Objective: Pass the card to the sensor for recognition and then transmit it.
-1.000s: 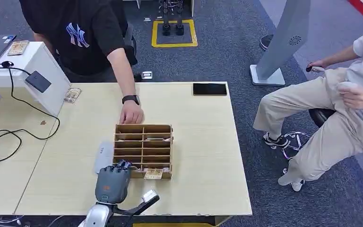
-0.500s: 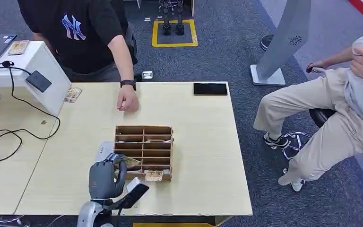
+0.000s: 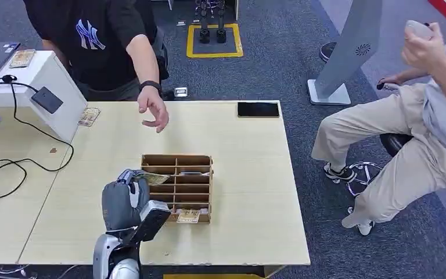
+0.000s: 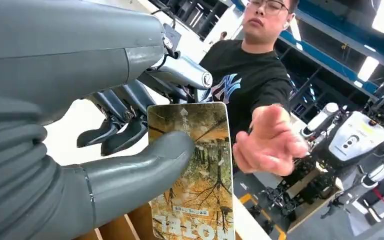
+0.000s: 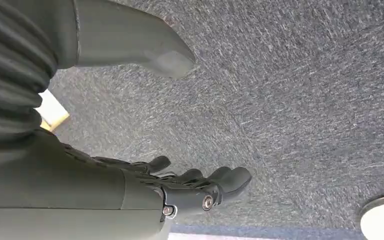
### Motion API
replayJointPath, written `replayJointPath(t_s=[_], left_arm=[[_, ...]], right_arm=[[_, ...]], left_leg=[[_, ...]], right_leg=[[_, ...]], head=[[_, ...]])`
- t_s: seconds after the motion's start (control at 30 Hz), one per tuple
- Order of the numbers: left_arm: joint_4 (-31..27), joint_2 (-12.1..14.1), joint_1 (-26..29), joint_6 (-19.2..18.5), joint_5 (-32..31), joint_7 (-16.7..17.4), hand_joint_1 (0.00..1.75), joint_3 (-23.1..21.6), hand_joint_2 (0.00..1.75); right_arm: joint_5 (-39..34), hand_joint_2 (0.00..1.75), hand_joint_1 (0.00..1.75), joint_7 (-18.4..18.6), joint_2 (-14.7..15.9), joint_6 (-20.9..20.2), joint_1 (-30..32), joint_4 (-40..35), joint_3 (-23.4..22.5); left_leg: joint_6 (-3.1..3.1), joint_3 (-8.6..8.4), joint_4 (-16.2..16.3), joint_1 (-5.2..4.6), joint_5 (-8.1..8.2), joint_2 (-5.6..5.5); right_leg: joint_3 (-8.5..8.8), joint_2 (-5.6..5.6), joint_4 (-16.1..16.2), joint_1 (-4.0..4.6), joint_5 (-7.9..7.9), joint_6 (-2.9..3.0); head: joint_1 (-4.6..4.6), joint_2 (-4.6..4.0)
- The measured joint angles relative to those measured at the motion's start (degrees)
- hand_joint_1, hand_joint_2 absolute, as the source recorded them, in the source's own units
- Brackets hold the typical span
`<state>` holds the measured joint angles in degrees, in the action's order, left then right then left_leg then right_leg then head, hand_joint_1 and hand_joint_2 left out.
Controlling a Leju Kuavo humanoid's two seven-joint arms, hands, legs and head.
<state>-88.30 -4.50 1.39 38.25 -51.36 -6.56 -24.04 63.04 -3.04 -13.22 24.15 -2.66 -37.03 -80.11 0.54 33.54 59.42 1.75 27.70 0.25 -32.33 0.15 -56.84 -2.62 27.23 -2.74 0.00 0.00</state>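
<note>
My left hand (image 3: pixel 126 200) hovers just left of the wooden card rack (image 3: pixel 177 187) and holds a card (image 3: pixel 153 178) printed with an autumn forest picture. In the left wrist view the thumb (image 4: pixel 145 162) presses the card (image 4: pixel 195 175) against the darker fingers (image 4: pixel 115 127). The card sensor (image 3: pixel 47 99), a dark square pad, sits on the slanted face of a white box (image 3: pixel 55 81) at the table's far left. My right hand (image 5: pixel 180 192) hangs over grey carpet with its fingers apart and nothing in it.
A person in a black shirt sits behind the table with a hand (image 3: pixel 154 113) raised over it. Another card (image 3: pixel 188 215) pokes from the rack's front row. A black phone (image 3: pixel 258 109) lies at the far edge. Cables (image 3: pixel 17 165) trail at left. A seated person (image 3: pixel 418 133) is right.
My left hand has drawn the card out of the rack and lifted it up and to the left. The black-shirted person's hand has pulled back from the rack and risen off the table.
</note>
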Motion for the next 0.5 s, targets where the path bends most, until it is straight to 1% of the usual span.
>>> replayJointPath(t_s=[0.07, 0.17, 0.33, 0.43, 0.5], left_arm=[[0.0, -0.1, 0.0, 0.0, 1.0, -0.5, 1.75, 0.2, 1.75], [-0.8, -0.3, -1.2, -0.5, 8.1, -3.3, 1.75, 0.2, 1.75], [-1.9, -0.2, -7.6, -2.5, 14.3, -4.6, 1.75, 0.6, 1.75], [-2.1, -0.1, -11.3, -4.9, 20.4, -5.3, 1.75, 0.7, 1.75], [-2.1, 0.0, -13.6, -6.6, 24.4, -4.9, 1.75, 0.7, 1.75]], right_arm=[[0.0, 1.75, 0.0, 0.0, 0.0, 0.0, 0.0, 0.0, 0.0], [0.5, 1.75, 0.0, -0.1, 0.0, 0.5, 0.0, 0.2, 0.3], [1.4, 1.75, 0.0, -0.6, 0.9, 2.1, -0.4, 2.1, 1.0], [1.9, 1.75, 0.0, -1.0, 1.7, 3.7, -0.5, 4.2, 1.5], [2.1, 1.75, 0.0, -1.3, 2.2, 4.5, -0.6, 5.5, 2.0]], left_leg=[[0.0, 0.0, 0.0, 0.0, 0.0, 0.0], [0.0, 0.01, 0.0, 0.0, -0.01, -0.01], [0.02, 0.0, 0.0, 0.0, -0.07, -0.01], [0.01, -0.01, 0.0, 0.0, -0.11, -0.02], [0.01, -0.01, 0.0, 0.0, -0.11, -0.02]], right_leg=[[0.0, 0.0, 0.0, 0.0, 0.0, 0.0], [-0.02, -0.02, 0.0, 0.0, 0.0, 0.0], [0.02, -0.03, 0.0, 0.0, -0.04, 0.02], [0.03, -0.02, 0.0, 0.0, -0.07, 0.01], [0.0, -0.02, 0.0, 0.0, -0.07, 0.01]], head=[[0.0, 0.0], [0.0, 0.0], [0.0, 0.0], [0.0, 0.0], [0.0, 0.0]])
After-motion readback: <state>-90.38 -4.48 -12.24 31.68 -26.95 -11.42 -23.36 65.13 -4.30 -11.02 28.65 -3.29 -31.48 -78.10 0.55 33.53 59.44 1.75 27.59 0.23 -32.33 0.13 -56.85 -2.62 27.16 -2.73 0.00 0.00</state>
